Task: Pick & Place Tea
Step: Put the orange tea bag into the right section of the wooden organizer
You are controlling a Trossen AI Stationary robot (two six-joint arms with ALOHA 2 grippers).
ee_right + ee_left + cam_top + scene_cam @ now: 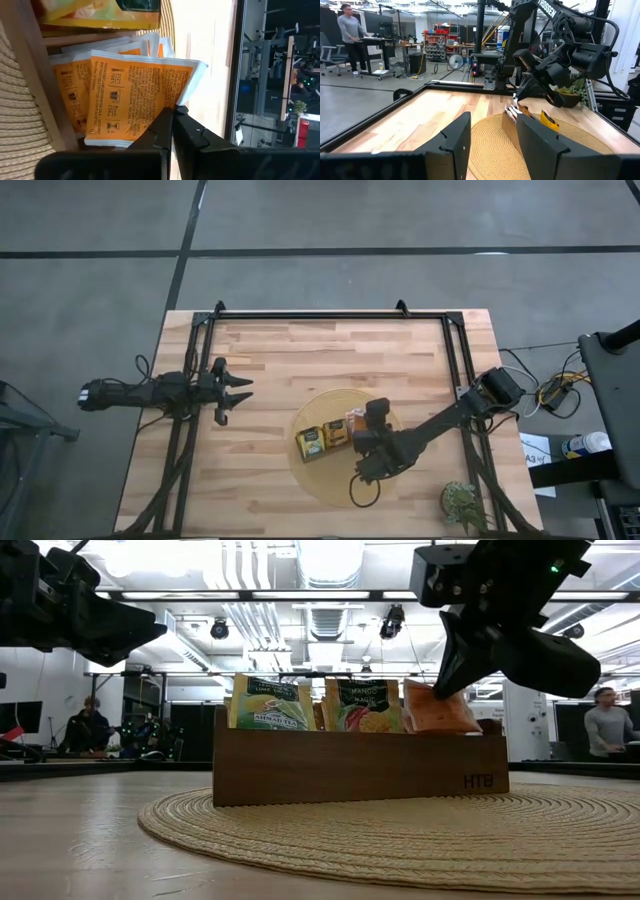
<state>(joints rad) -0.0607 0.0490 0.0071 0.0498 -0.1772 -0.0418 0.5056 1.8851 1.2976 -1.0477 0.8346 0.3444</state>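
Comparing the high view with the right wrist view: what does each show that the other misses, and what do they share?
Only the high view shows the left hand, open and hovering over bare wood at the table's left side, plus the whole round woven mat, the green-and-yellow sachets and a small potted plant.

Only the right wrist view shows the right hand shut on the edge of one orange sachet, with its printed text and more orange sachets behind it.

Both show the wooden tray on the mat.

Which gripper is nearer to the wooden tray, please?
Right: the right gripper is at the wooden tray, pinching an orange sachet in it; the left gripper hovers open, away from the round mat.
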